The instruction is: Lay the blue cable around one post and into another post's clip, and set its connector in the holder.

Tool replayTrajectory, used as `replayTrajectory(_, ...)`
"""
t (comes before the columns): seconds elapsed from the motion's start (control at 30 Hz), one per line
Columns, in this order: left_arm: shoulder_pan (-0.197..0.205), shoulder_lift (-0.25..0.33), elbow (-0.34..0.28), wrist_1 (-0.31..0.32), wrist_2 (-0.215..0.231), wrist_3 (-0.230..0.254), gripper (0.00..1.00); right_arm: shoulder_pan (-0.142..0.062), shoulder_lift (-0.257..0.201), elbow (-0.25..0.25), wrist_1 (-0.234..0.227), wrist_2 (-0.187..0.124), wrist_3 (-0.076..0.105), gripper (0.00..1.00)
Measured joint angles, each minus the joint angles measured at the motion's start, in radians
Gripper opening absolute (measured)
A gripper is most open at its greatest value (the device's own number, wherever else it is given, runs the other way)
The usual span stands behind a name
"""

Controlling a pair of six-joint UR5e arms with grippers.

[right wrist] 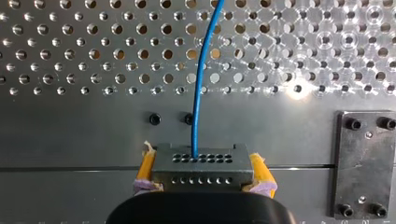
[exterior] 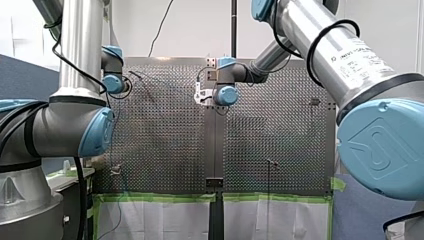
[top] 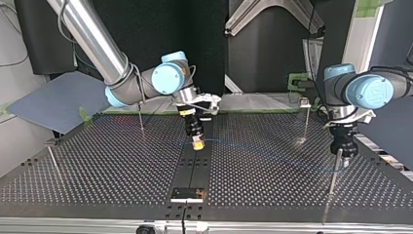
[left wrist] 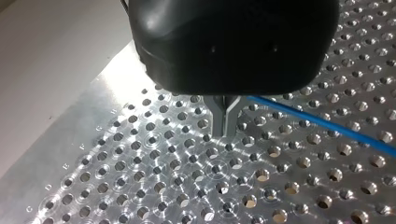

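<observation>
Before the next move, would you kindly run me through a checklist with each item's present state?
1. Right gripper shut on connector: ok.
2. Cable leaves connector without kinks: ok.
3. Left gripper pinching cable: cannot tell; its fingers are together.
4. Cable around post: not ok.
5. Connector set down: not ok, held in right gripper.

Both wrists point down: my right gripper (right wrist: 201, 158) clamps the connector (right wrist: 205, 173) between yellow pads, my left gripper (left wrist: 226, 119) is pinched closed
</observation>
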Motion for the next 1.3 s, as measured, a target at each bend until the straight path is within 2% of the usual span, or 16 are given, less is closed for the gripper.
replayTrajectory(0.3, -0.001, 0.0, 0.0, 0.0, -0.002, 0.002, 0.0, -0.007, 0.0, 0.017, -0.006, 0.001, 0.0, 0.0)
replayTrajectory(0.53, -0.005, 0.0, -0.002, 0.0, -0.001, 0.039, 0.0, -0.01, 0.0, 0.021, -0.008, 0.001, 0.0, 0.0)
replayTrajectory(0.57, -0.006, 0.0, -0.003, 0.0, -0.003, 0.046, 0.15, -0.01, 0.0, 0.021, -0.007, 0.0, -0.001, 0.0)
replayTrajectory(0.6, -0.007, 0.0, -0.004, 0.001, -0.004, 0.052, 0.15, -0.011, 0.0, 0.021, -0.006, 0.0, -0.001, 0.0)
replayTrajectory(0.67, -0.008, 0.0, -0.007, 0.003, -0.003, 0.063, 0.37, -0.012, 0.0, 0.023, -0.005, 0.0, -0.002, 0.0)
replayTrajectory(0.7, -0.008, 0.0, -0.008, 0.004, -0.001, 0.065, 0.37, -0.013, 0.0, 0.025, -0.006, 0.0, -0.003, 0.0)
replayTrajectory(0.73, -0.009, 0.0, -0.01, 0.006, 0.001, 0.067, 0.59, -0.013, 0.0, 0.028, -0.006, 0.0, -0.003, 0.0)
replayTrajectory(0.77, -0.009, 0.0, -0.012, 0.008, 0.003, 0.068, 0.75, -0.014, 0.0, 0.031, -0.007, 0.001, -0.003, 0.0)
replayTrajectory(0.8, -0.01, 0.0, -0.016, 0.012, 0.005, 0.067, 0.75, -0.015, 0.0, 0.034, -0.009, 0.001, -0.003, 0.0)
replayTrajectory(0.83, -0.01, 0.0, -0.022, 0.019, 0.009, 0.064, 0.98, -0.016, 0.0, 0.038, -0.011, 0.001, -0.003, 0.0)
replayTrajectory(0.97, -0.012, 0.0, -0.044, 0.046, 0.017, 0.039, 0.98, -0.019, 0.0, 0.066, -0.031, 0.005, -0.002, 0.0)
replayTrajectory(1.1, -0.013, 0.0, -0.052, 0.051, 0.004, 0.022, 0.98, -0.023, 0.0, 0.098, -0.058, 0.013, 0.001, 0.0)
replayTrajectory(1.3, -0.015, 0.0, -0.054, 0.046, -0.014, 0.017, 0.98, -0.033, -0.001, 0.151, -0.11, 0.042, 0.009, 0.0)
